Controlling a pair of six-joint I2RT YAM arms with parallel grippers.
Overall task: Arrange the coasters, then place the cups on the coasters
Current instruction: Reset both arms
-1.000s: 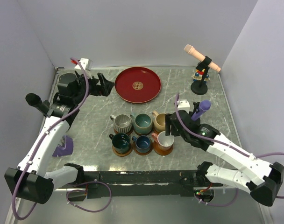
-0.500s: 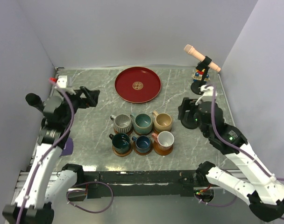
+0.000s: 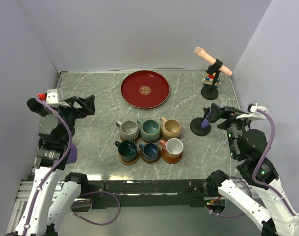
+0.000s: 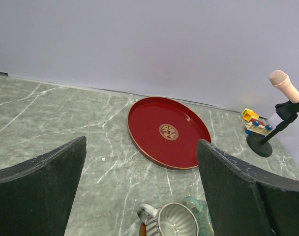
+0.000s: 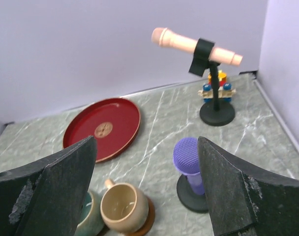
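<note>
Six cups stand in two rows of three at the table's middle, each on a brown coaster (image 3: 172,159): grey ribbed (image 3: 129,130), teal (image 3: 151,130) and beige (image 3: 171,129) behind, dark green (image 3: 126,148), dark blue (image 3: 150,150) and pink with a white inside (image 3: 174,147) in front. My left gripper (image 3: 85,105) hangs open to the left of them, with the grey cup (image 4: 176,222) below its empty jaws. My right gripper (image 3: 220,114) is open to the right, looking over the beige cup (image 5: 121,206) on its coaster (image 5: 150,212).
A glossy red plate (image 3: 145,89) lies at the back. A purple microphone (image 3: 204,123) stands just right of the cups, close under my right gripper. A peach microphone on a stand (image 3: 212,61) and a small toy (image 3: 209,78) fill the back right corner.
My right arm has pulled back from the cups to the right, its jaws opening wider. My left arm has swung back toward the near left. The purple microphone is still partly covered by my right gripper.
</note>
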